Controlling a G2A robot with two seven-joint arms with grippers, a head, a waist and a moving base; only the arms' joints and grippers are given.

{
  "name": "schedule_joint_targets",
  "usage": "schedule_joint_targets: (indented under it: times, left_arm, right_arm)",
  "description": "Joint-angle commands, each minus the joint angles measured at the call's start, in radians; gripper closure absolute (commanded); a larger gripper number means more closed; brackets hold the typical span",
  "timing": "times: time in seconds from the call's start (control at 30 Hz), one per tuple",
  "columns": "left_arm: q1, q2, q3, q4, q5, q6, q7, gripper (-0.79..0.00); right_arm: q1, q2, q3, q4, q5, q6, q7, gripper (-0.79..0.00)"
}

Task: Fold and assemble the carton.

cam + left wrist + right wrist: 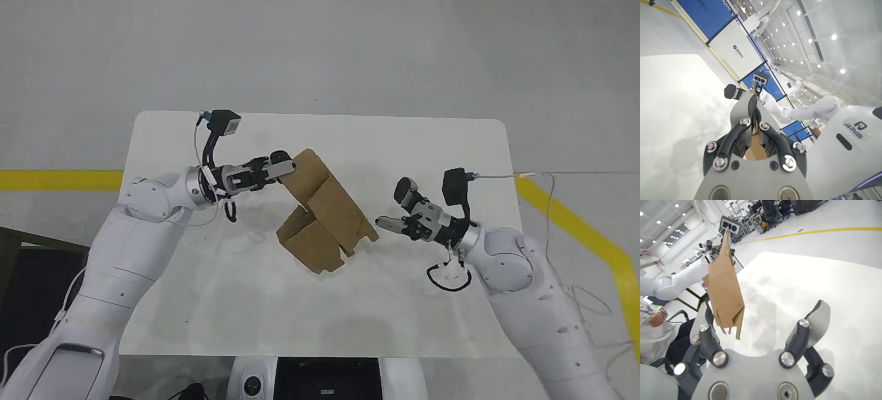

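A brown cardboard carton (322, 212), folded mostly flat with loose flaps at its lower end, hangs tilted above the middle of the white table (430, 150). My left gripper (283, 166) is shut on the carton's upper corner; in the left wrist view its fingers (753, 111) pinch a thin cardboard edge, with brown carton (755, 151) showing below them. My right gripper (388, 224) stands open just right of the carton, not touching it. In the right wrist view the carton (725, 289) hangs beyond the open right gripper (764, 311), nearer one finger.
The table's surface around the carton is bare white. Yellow floor lines (60, 180) run past both table sides. A seated person (657, 328) shows beyond the table's edge in the right wrist view.
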Motion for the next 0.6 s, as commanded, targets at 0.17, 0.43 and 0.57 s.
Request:
schedule_joint_targets:
  times: [0.17, 0.43, 0.57]
  left_arm:
    - [0.006, 0.002, 0.040, -0.045, -0.030, 0.031, -0.030, 0.000]
    - [0.019, 0.019, 0.077, -0.094, -0.026, 0.056, -0.055, 0.000]
    - [0.015, 0.031, 0.096, -0.102, -0.009, 0.054, -0.052, 0.000]
  right_arm:
    - [0.096, -0.010, -0.107, 0.081, 0.202, -0.057, 0.153, -0.785]
    - [0.160, -0.014, -0.181, 0.132, 0.369, -0.113, 0.282, -0.785]
    - [0.183, -0.013, -0.214, 0.139, 0.438, -0.131, 0.350, -0.785]
